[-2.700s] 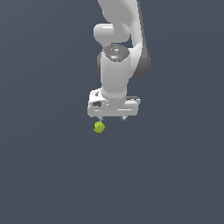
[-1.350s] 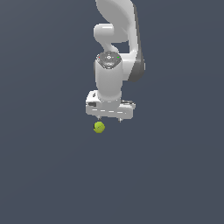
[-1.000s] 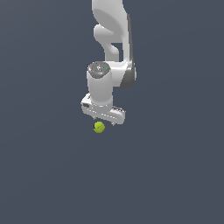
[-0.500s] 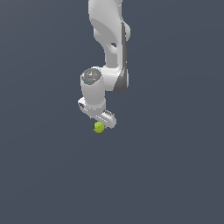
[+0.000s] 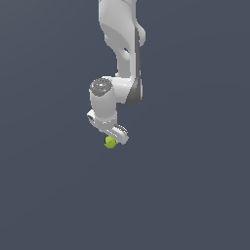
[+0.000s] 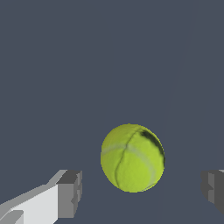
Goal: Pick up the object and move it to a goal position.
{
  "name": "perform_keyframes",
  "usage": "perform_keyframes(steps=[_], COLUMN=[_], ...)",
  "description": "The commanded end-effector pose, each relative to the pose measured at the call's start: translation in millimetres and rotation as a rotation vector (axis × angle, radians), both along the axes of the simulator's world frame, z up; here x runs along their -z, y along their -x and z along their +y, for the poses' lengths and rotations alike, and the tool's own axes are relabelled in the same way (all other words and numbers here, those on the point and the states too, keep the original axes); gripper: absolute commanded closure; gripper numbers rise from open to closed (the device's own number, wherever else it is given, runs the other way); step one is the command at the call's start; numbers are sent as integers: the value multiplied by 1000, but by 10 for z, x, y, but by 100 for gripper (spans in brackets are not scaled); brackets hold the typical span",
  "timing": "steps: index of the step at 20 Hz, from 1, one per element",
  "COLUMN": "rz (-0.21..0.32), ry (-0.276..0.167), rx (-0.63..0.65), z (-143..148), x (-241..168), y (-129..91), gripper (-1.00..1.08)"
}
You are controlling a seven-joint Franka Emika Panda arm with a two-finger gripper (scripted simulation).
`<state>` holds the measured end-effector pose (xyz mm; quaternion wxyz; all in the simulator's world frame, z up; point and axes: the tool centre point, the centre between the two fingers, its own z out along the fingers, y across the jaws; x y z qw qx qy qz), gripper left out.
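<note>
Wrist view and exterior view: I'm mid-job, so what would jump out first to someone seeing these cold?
The yellow-green ball fills the middle of the wrist view, sitting in the gap between the two grey fingertips, which are spread apart and not touching it. In the exterior view the white arm hangs down from the top of the frame against a bare dark grey background, with its gripper right over the tiny ball.

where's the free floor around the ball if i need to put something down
Bare grey floor lies on every side of the ball. The only crowded spot is at the ball itself, where the open gripper straddles it.
</note>
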<state>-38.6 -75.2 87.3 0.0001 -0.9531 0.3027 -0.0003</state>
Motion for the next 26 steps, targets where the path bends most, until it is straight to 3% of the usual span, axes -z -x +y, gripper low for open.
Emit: perform_keyframes(steps=[1,13,14,26], rz=[1,1,1,0], ry=[0,0,0,-1], rx=[1,6,6,5], z=[1,-5,-5,-7], x=[75,461,461,439], y=[6,8,8,5], gripper=[-92,-92,108,108])
